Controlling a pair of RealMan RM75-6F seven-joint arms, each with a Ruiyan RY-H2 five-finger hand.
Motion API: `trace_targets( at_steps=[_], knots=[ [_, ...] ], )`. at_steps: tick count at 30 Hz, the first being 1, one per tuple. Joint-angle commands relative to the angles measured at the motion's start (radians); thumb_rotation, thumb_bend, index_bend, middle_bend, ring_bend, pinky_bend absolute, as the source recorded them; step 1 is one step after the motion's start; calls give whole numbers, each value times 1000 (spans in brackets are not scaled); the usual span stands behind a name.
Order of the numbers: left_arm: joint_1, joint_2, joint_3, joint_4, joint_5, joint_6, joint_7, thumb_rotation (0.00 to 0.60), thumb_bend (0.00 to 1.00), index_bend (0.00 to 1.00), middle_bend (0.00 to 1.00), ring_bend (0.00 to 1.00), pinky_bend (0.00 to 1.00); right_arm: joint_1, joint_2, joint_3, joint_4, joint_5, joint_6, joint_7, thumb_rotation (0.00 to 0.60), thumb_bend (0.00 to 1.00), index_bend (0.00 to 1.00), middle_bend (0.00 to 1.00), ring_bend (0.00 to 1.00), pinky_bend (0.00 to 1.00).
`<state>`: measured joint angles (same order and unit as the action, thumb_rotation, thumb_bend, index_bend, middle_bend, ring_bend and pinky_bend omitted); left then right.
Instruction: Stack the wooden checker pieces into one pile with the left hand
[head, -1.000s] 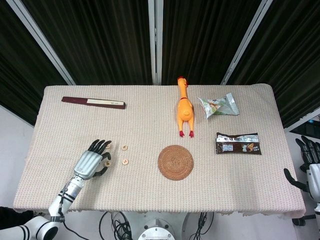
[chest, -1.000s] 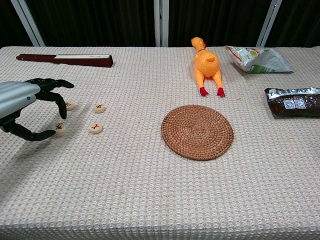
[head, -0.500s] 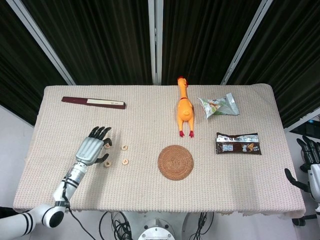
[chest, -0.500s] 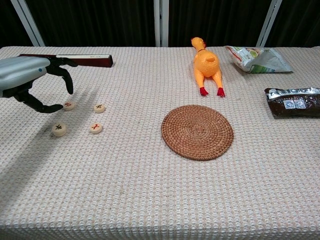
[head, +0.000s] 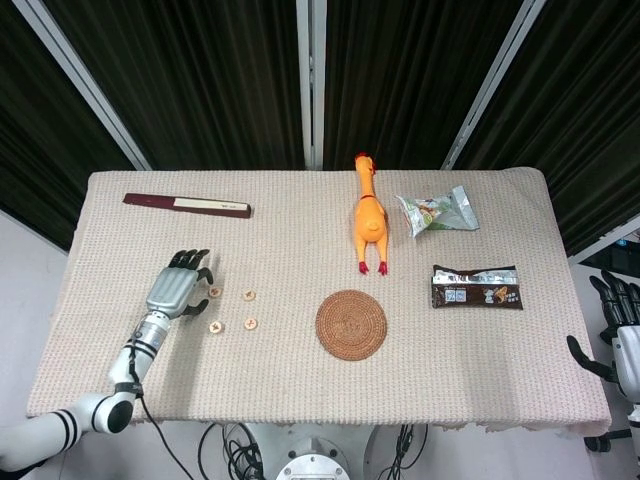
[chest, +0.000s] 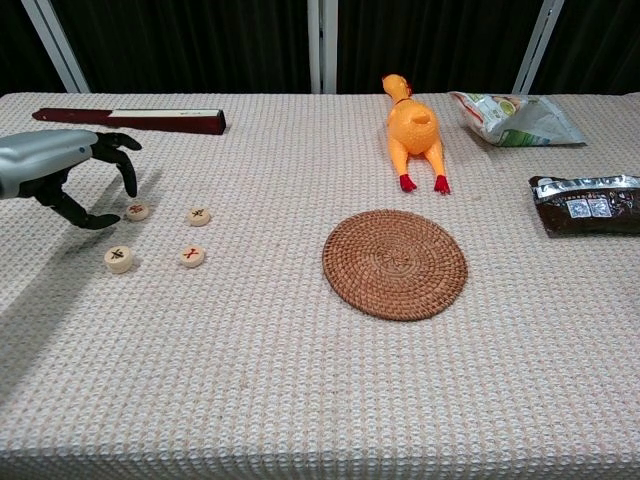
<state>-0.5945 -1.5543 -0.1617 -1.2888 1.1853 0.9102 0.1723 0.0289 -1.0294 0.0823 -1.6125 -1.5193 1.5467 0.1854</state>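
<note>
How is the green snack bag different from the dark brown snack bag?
The green and silver snack bag is light and crumpled, lying at a slant near the table's far edge beside the rubber chicken. The dark brown snack bag is flatter, lies straight, and sits nearer the robot, close to the table's right edge. Both are shiny sealed packets lying flat on the woven tablecloth, away from the robot hands.

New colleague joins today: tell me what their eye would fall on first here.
The orange rubber chicken lying at the table's far middle stands out most, with the round woven mat just in front of it. At the left, the left hand hovers open beside wooden checker pieces, two of them stacked.
</note>
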Motion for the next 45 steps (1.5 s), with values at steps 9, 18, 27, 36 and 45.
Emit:
trace_targets(
  at_steps=[9, 18, 27, 36, 45],
  knots=[
    [-31, -27, 12, 51, 14, -36, -36, 600, 306, 397, 48, 0, 0, 3, 1, 3, -3, 11, -8, -3, 600, 259, 0, 0, 0, 0],
    [-36, -36, 16, 63, 9, -31, -36, 600, 301, 434, 48, 0, 0, 3, 3, 6, 0, 15, -8, 5, 600, 259, 0, 0, 0, 0],
    [-36, -41, 19, 66, 17, -18, -52, 600, 307, 481, 55, 0, 0, 3, 1, 6, -1, 16, -8, -2, 600, 258, 0, 0, 0, 0],
    [-19, 18, 24, -52, 30, 30, -24, 600, 307, 485, 60, 0, 0, 5, 1, 6, 0, 17, -11, -1, 600, 258, 0, 0, 0, 0],
    [20, 125, 70, -305, 2, 79, 109, 600, 307, 484, 60, 0, 0, -1, 2, -2, 0, -3, 2, 4, 600, 259, 0, 0, 0, 0]
  ],
)
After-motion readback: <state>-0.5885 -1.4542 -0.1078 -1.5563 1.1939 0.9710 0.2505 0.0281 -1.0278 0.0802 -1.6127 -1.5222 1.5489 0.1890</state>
